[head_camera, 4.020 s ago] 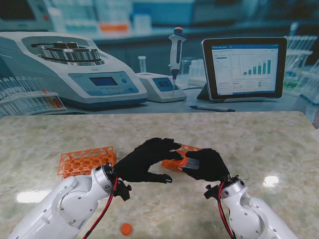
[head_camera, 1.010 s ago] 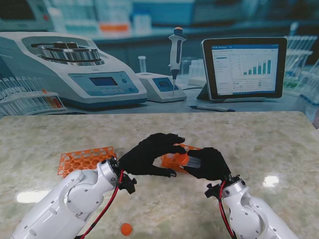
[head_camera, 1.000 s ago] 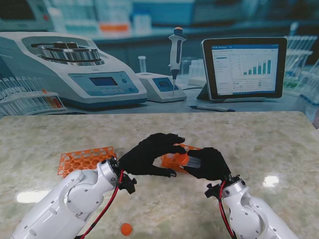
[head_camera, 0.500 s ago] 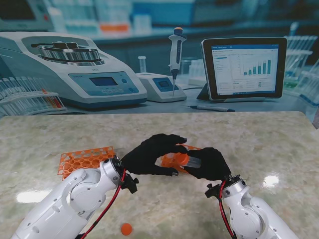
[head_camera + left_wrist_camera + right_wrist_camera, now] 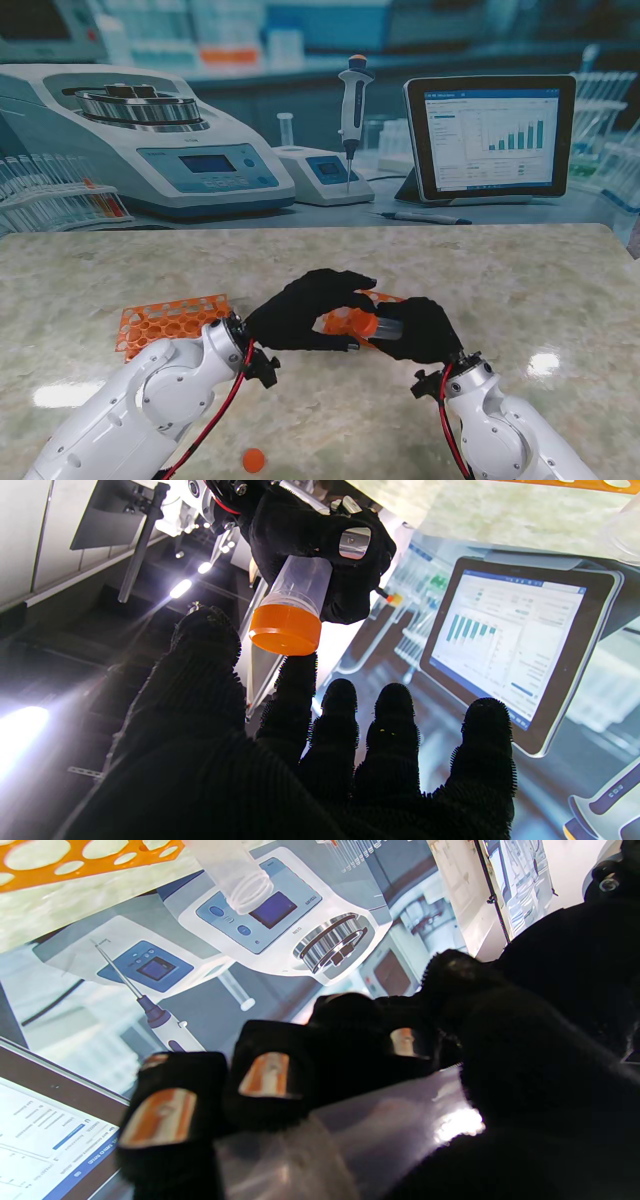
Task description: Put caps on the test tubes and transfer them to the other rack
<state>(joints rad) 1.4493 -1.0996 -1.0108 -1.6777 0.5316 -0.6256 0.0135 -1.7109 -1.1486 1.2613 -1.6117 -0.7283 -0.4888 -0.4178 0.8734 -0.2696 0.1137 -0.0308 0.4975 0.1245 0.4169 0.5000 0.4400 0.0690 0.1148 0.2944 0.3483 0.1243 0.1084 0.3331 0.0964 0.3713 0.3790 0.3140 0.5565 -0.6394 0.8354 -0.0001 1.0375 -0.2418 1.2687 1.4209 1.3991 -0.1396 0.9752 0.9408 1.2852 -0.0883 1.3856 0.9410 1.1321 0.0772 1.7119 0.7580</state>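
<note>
My right hand [image 5: 420, 330] is shut on a clear test tube [image 5: 302, 585] and holds it sideways, mouth toward my left hand. An orange cap [image 5: 286, 629] sits on the tube's mouth and also shows in the stand view as the orange cap [image 5: 366, 322]. My left hand [image 5: 305, 310] arches over that end with fingers [image 5: 340, 720] spread; the index tip is at the cap's edge and the thumb is apart from it. Behind the hands lies an orange rack [image 5: 388, 297], partly hidden. A second orange rack [image 5: 170, 322] lies to the left.
A loose orange cap [image 5: 254, 460] lies on the table near me, between the arms. One uncapped clear tube [image 5: 235, 875] stands in an orange rack [image 5: 75, 860]. A centrifuge [image 5: 150, 140], pipette [image 5: 352, 110] and tablet [image 5: 490, 135] stand beyond the table's far edge.
Since four seconds ago my left hand has moved a little forward and to the right at the tube's mouth, where an orange cap now shows. Over the last second both hands have barely moved.
</note>
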